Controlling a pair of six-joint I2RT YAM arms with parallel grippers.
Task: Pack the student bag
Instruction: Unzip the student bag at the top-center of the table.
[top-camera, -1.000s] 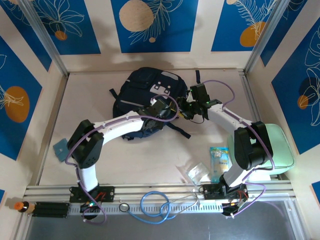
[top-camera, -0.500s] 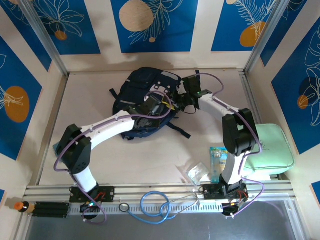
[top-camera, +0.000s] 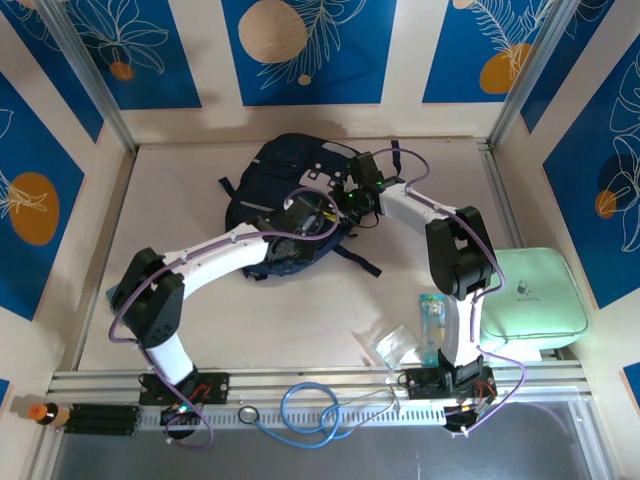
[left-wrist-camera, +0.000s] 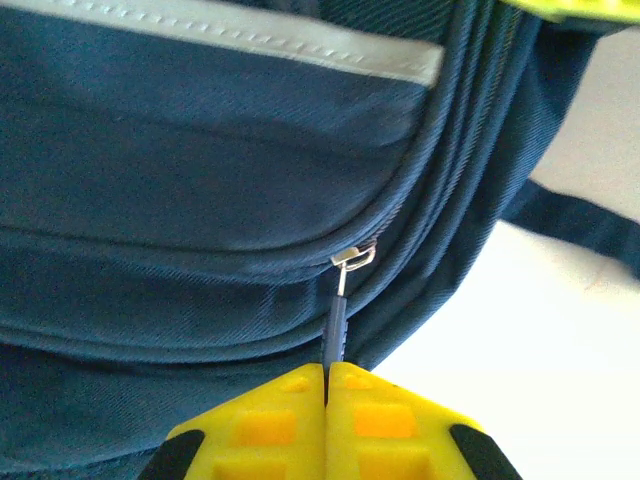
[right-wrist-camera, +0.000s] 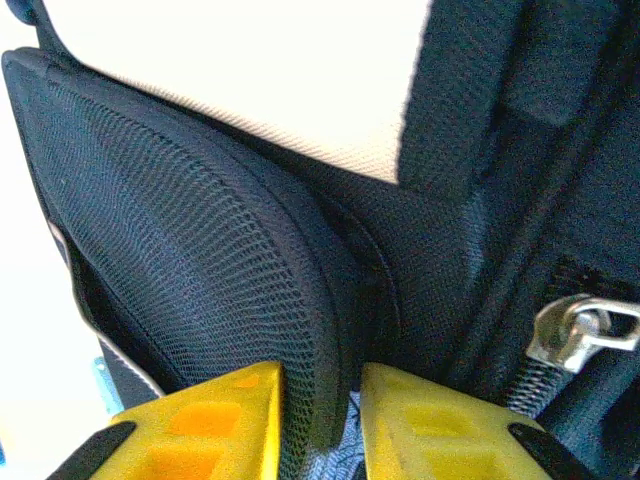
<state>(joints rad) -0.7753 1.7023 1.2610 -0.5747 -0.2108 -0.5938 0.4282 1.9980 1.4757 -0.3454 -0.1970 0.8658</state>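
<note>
The student bag (top-camera: 285, 170), dark navy with a pale stripe, lies at the back of the table. My left gripper (top-camera: 318, 215) is at its right side. In the left wrist view the yellow fingers (left-wrist-camera: 280, 420) are shut on the dark zipper pull (left-wrist-camera: 335, 320) of a curved front pocket. My right gripper (top-camera: 350, 195) is at the bag's right edge beside the left one. In the right wrist view its gripper (right-wrist-camera: 320, 400) is closing round the black mesh padded edge (right-wrist-camera: 200, 270), which sits between both fingers. A metal zip slider (right-wrist-camera: 580, 335) shows at the right.
A mint green zip case (top-camera: 535, 295) lies at the right edge. A snack packet (top-camera: 437, 320) and a clear plastic bag (top-camera: 390, 345) lie near the right arm's base. A blue cable (top-camera: 310, 410) coils on the front rail. A small blue item (top-camera: 120, 295) lies at the left.
My right gripper has moved left onto the bag's edge and its jaws have narrowed round the mesh pad. The left gripper moved slightly left and to the front, and is still moving with the zipper pull.
</note>
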